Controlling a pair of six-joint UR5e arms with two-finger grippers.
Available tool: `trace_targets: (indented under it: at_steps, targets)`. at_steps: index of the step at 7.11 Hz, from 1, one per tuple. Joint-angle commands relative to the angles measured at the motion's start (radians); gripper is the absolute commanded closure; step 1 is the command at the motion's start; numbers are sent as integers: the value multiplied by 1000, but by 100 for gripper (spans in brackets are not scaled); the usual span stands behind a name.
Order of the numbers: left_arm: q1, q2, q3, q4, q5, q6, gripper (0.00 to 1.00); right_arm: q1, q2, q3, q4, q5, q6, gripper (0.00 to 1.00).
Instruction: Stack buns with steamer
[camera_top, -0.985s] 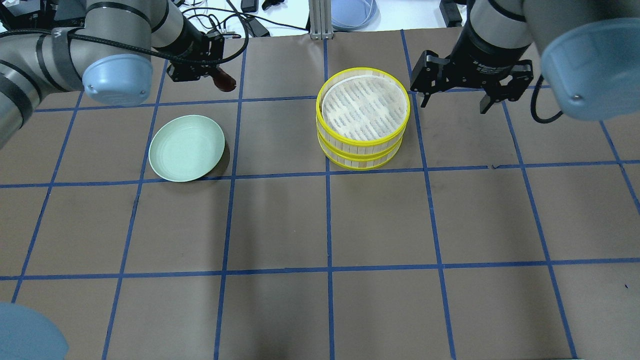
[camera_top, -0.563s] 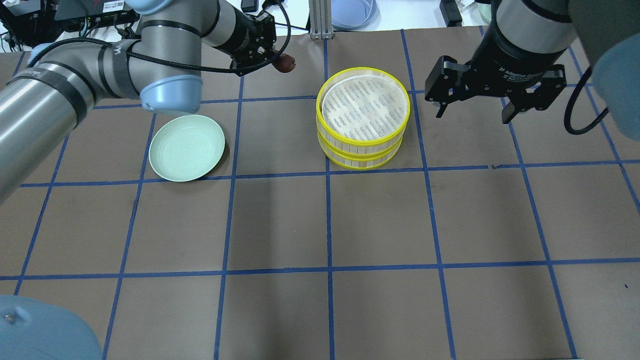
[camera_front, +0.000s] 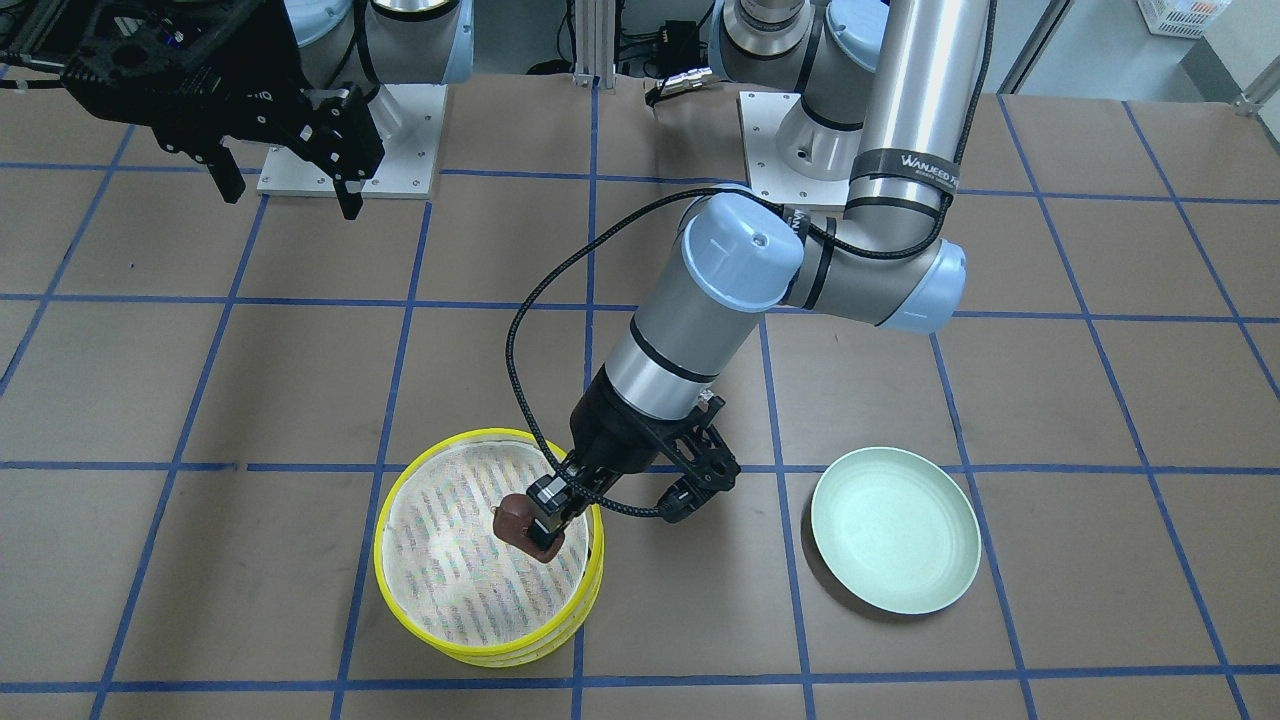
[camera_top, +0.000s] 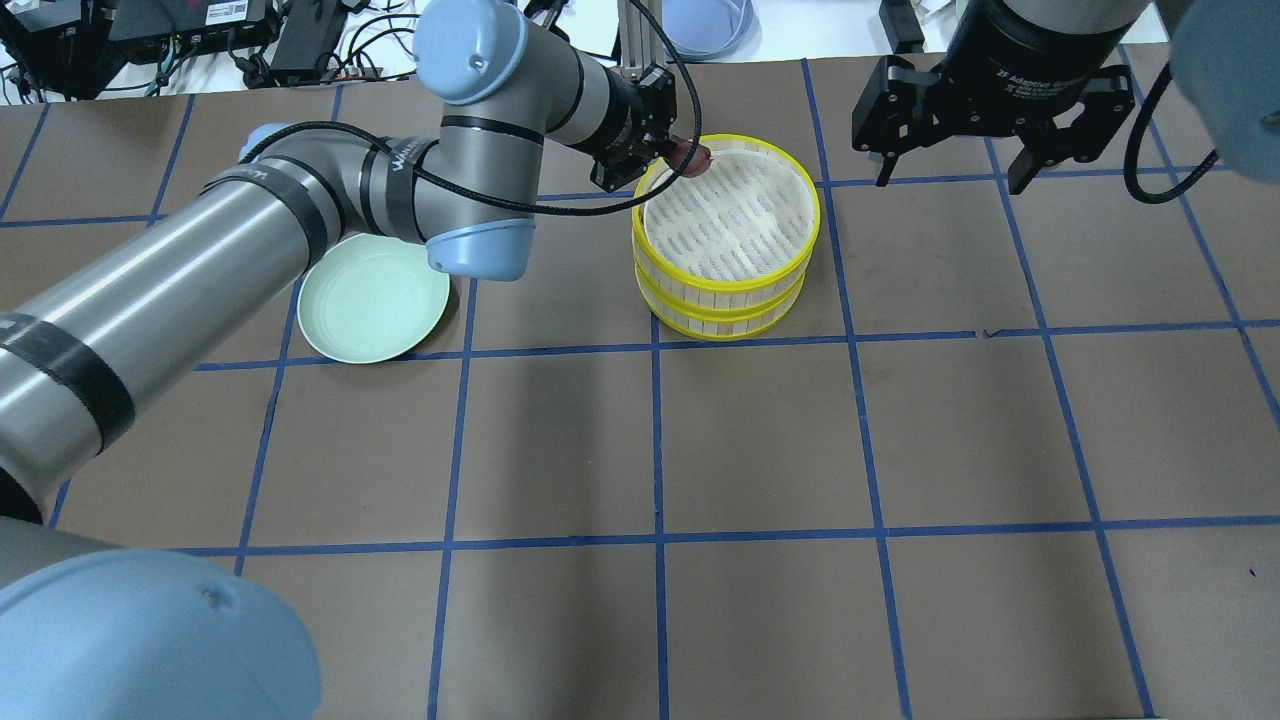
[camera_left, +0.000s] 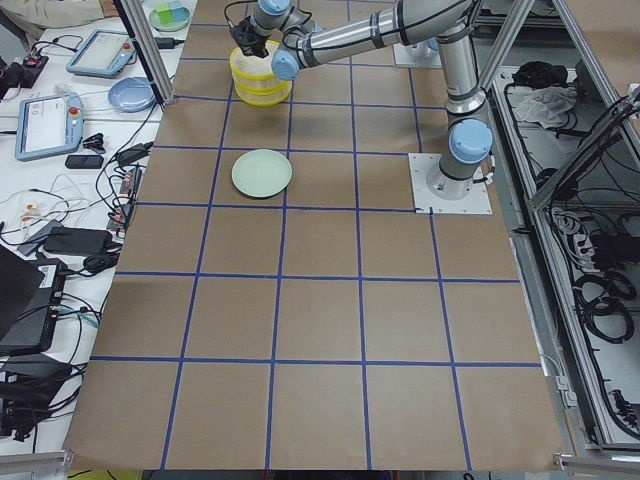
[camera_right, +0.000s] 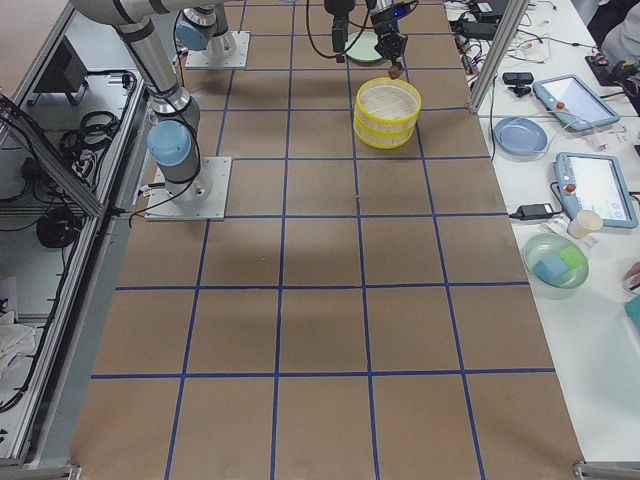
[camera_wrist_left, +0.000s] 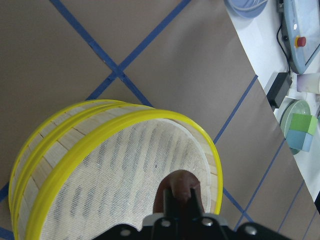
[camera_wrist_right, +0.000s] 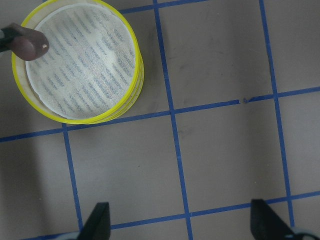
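Left gripper (camera_front: 537, 527) is clamping the dark reddish-brown bun (camera_front: 516, 521), holding it up above the steamer (camera_top: 725, 300) top tier; it's not touching the mesh. Both tiers are sitting stacked on the worktop (camera_top: 760, 450) directly under that gripper. Right gripper (camera_top: 952, 178) is hovering, jaws spread, carrying nothing, steamer off to its side. Pale green plate (camera_top: 373, 295) is lying well apart from both grippers.

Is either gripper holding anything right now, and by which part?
The left gripper pinches the dark brown bun by one end; the other end sticks out over the steamer. The right gripper is open and empty.
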Motion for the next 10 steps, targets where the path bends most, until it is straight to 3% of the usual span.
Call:
trace_targets:
  at_steps: [1,2,3,5,7,9,10]
  targets:
    - [-23,-30,1,38,-6,-66,12,0,39,-5,-11,1,-1,0]
    - [-26,-31,3,38,-39,-106,0,0,40,-5,-12,3,-1,0]
    - [-26,-19,7,38,-119,-123,0,0,43,-5,-12,4,-1,0]
    - [12,18,20,4,-113,81,0,0,42,-5,-8,7,-1,0]
    - [96,76,20,-237,-101,359,0,0,43,-3,3,3,-89,0]
    - [171,151,23,-513,52,750,0,0,68,-5,-12,0,-162,0]
    - [217,200,40,-654,172,883,0,0,74,-8,-20,0,-184,0]
